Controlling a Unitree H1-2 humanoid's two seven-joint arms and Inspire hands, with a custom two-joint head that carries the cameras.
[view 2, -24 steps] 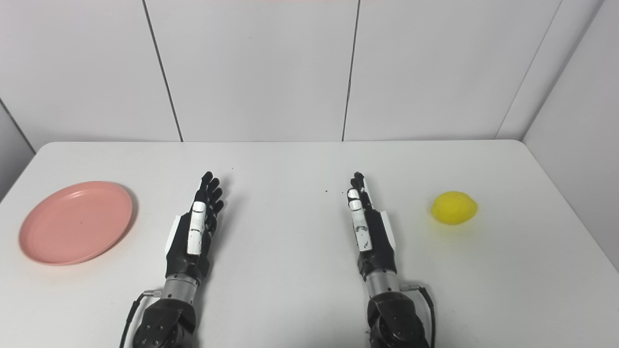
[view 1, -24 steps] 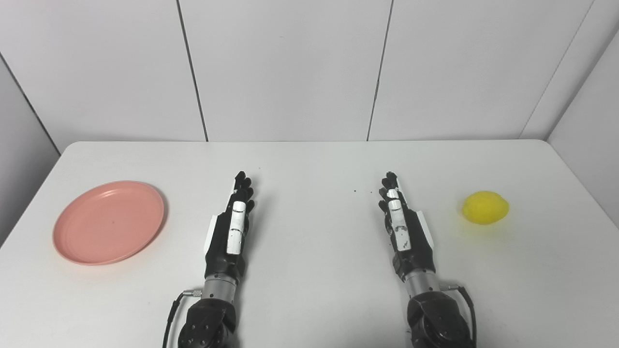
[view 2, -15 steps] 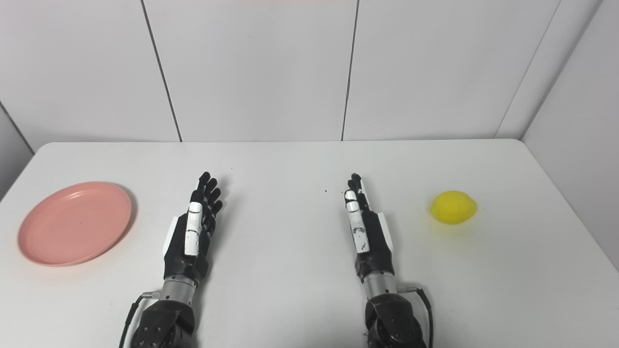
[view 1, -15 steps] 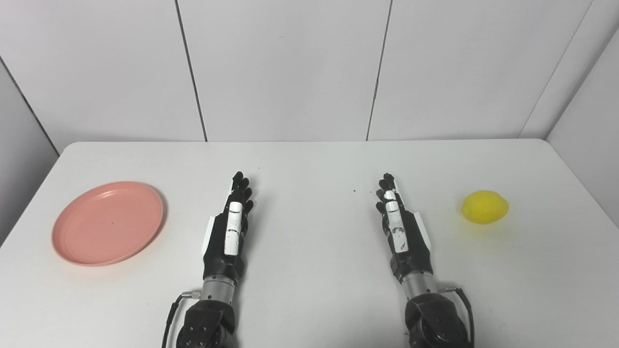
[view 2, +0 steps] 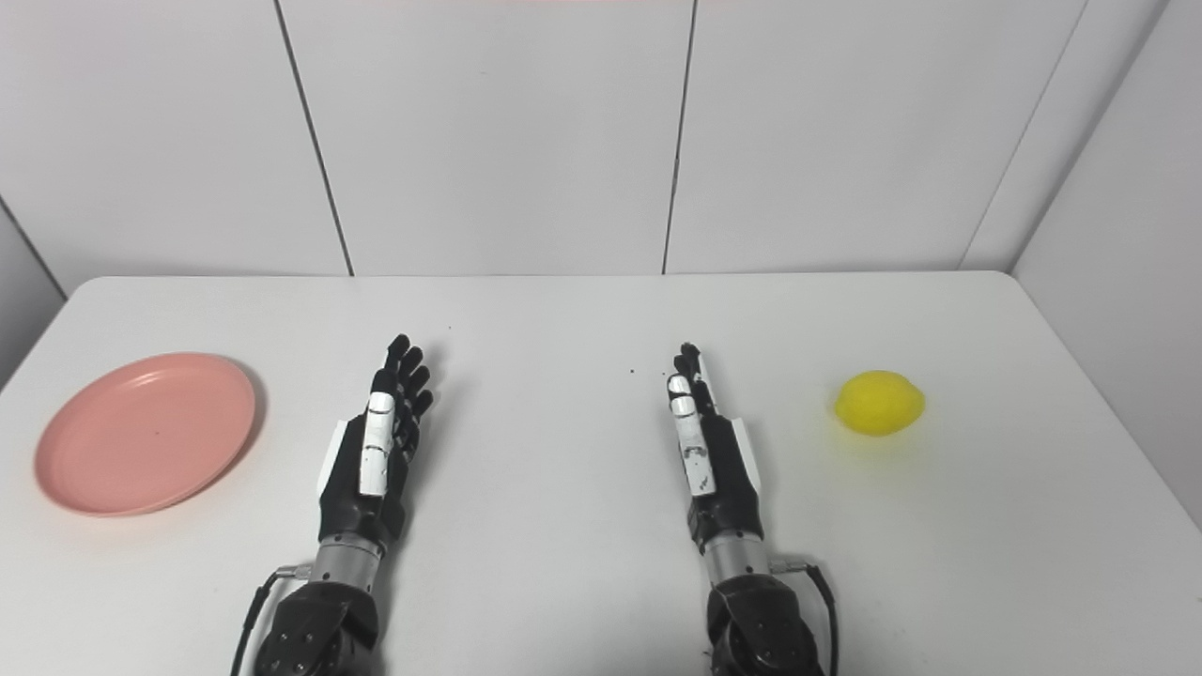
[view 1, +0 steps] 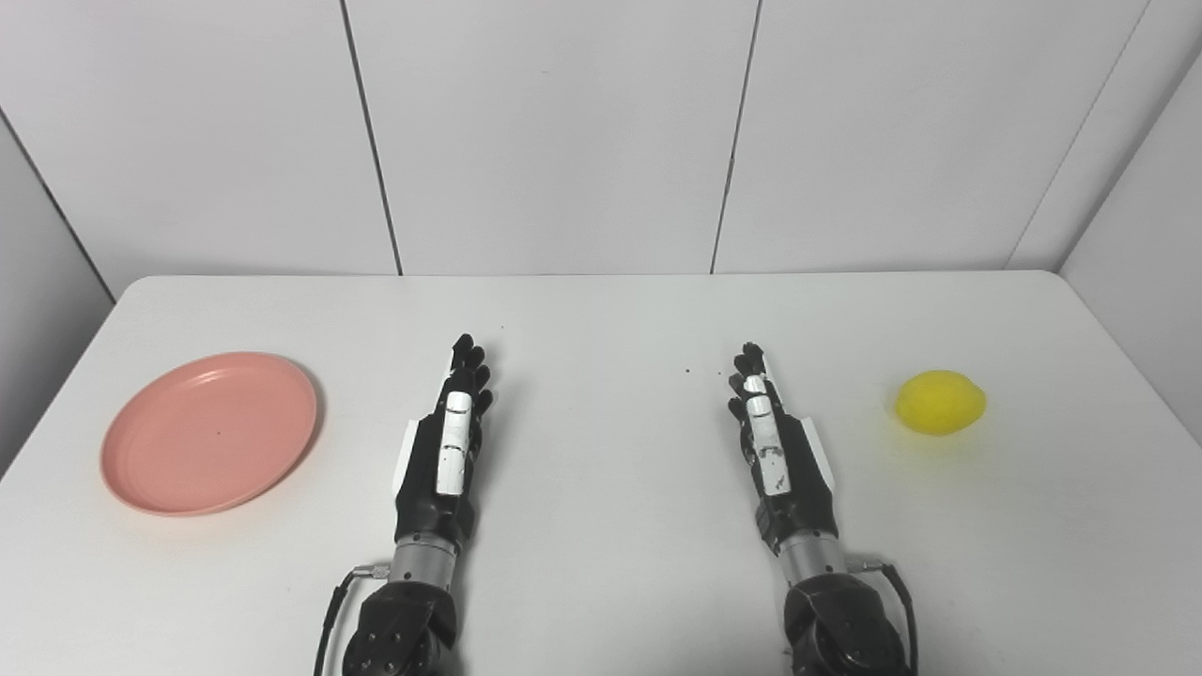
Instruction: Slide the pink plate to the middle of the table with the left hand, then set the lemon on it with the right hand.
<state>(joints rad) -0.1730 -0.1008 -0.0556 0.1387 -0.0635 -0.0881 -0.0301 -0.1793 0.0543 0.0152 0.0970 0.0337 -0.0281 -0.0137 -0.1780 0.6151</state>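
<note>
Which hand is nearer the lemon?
The right hand; the lemon lies just to its right, while the left hand sits toward the pink plate.

White worktop (view 1: 601, 310) fills the view, rounded at its far corners, set against pale wall panels. Over on the left side sits a pink plate (view 1: 209, 432), flat on the surface, nothing in it. Way across on the right side, a yellow lemon (view 1: 940, 402) rests on its own, well apart from the plate. Between them, a few tiny dark specks (view 1: 690, 370) dot the surface toward the middle
</note>
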